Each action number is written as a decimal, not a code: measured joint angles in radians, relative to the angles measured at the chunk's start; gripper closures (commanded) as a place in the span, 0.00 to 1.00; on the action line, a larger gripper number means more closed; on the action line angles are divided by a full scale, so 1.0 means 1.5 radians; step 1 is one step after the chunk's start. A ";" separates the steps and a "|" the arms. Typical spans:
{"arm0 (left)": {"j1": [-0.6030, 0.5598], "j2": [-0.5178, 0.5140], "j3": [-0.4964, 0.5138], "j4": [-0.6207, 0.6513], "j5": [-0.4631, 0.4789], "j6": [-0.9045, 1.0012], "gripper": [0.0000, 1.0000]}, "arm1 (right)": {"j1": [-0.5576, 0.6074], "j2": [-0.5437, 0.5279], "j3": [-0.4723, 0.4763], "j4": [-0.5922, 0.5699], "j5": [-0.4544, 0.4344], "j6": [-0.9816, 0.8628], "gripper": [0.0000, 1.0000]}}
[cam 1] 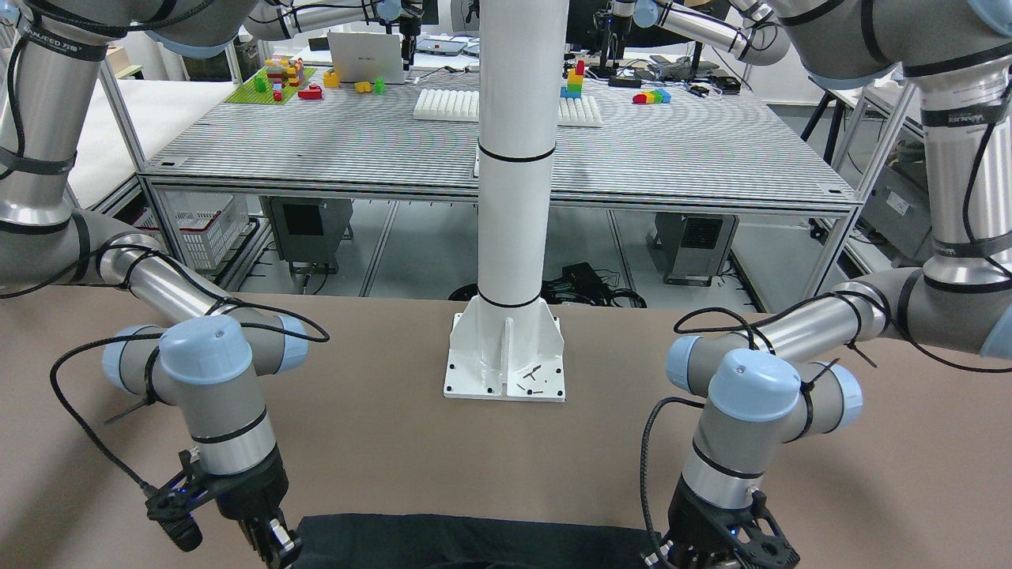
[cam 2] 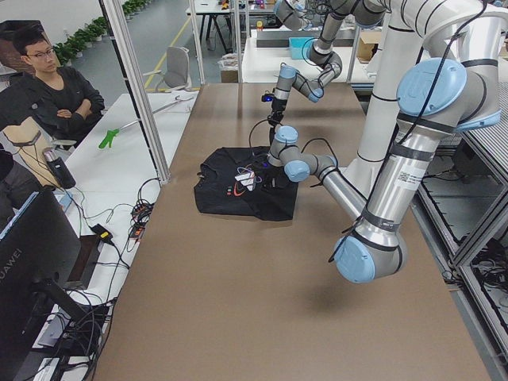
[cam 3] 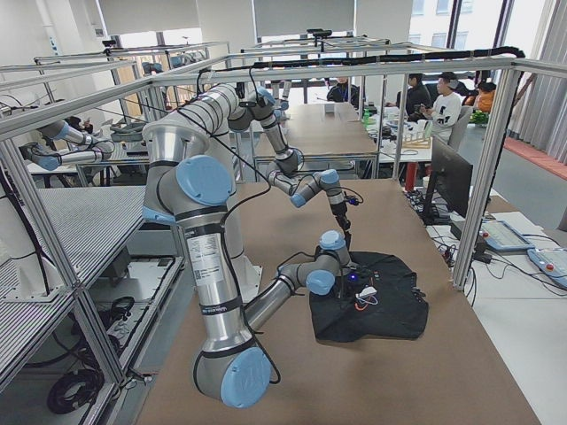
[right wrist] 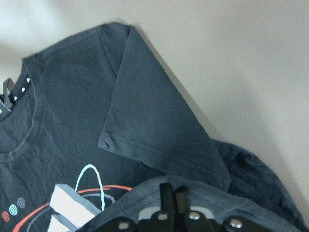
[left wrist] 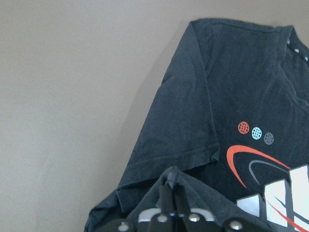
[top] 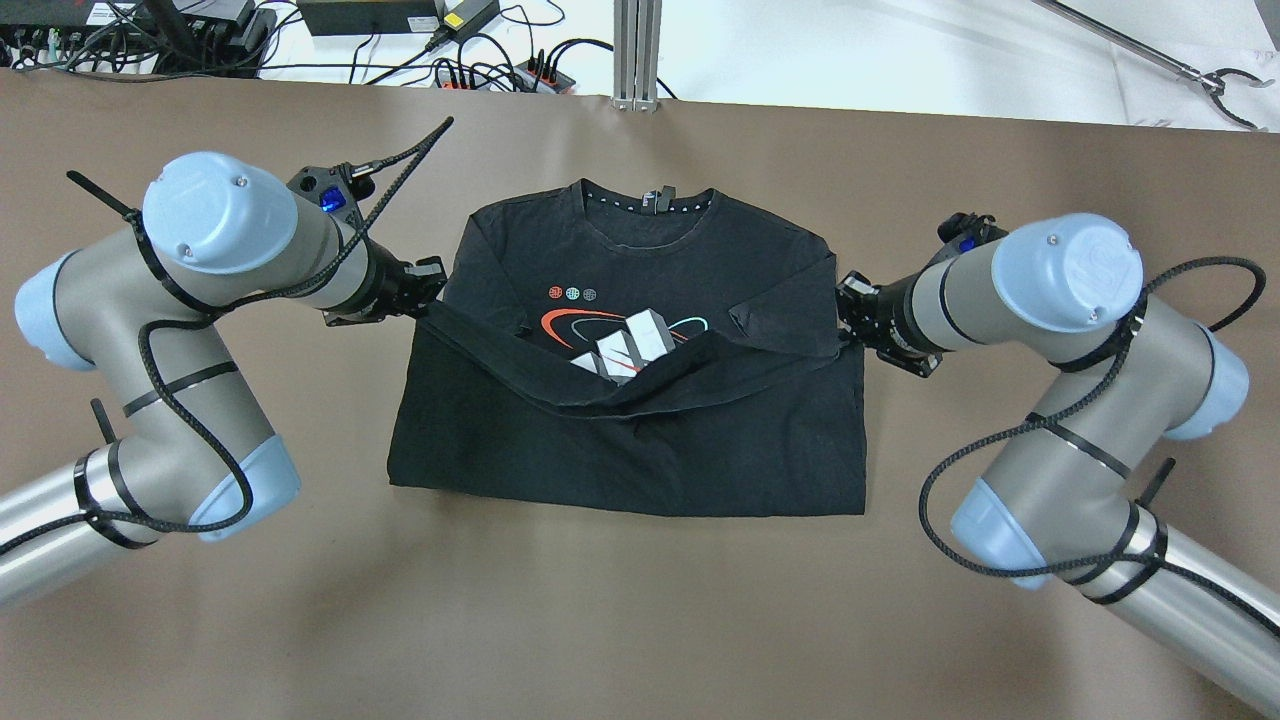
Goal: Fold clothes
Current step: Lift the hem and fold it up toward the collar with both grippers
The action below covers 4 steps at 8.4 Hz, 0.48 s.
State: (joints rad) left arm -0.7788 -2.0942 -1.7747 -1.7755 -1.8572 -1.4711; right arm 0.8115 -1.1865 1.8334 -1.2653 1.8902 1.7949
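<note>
Left jaws, right jaws clamped shirt [top: 640, 455] hem [top: 690, 385] at 9, 3 o'clock; hem lifted for folding toward collar [top: 650, 212] at 12.

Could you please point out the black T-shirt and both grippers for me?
black T-shirt [top: 700, 450]: overhead view, flat lower part.
left gripper [top: 432, 306]: overhead view, fingertips on the lifted fabric.
right gripper [top: 845, 330]: overhead view, fingertips on the lifted fabric.

Left fingers [top: 428, 290] and right fingers [top: 850, 300] pinch the black shirt [top: 640, 450], its hem sagging across the print.
</note>
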 measured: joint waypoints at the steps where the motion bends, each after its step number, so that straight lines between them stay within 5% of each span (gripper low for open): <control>1: -0.018 -0.008 0.010 -0.001 -0.010 0.003 1.00 | 0.022 0.023 -0.030 0.001 0.000 -0.009 1.00; 4: -0.053 -0.016 0.014 -0.002 -0.040 0.006 1.00 | 0.069 0.053 -0.053 0.003 0.016 -0.018 1.00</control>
State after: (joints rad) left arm -0.8579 -2.1179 -1.7540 -1.7792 -1.9179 -1.4623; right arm 0.9151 -1.1063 1.7538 -1.2614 1.9140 1.7677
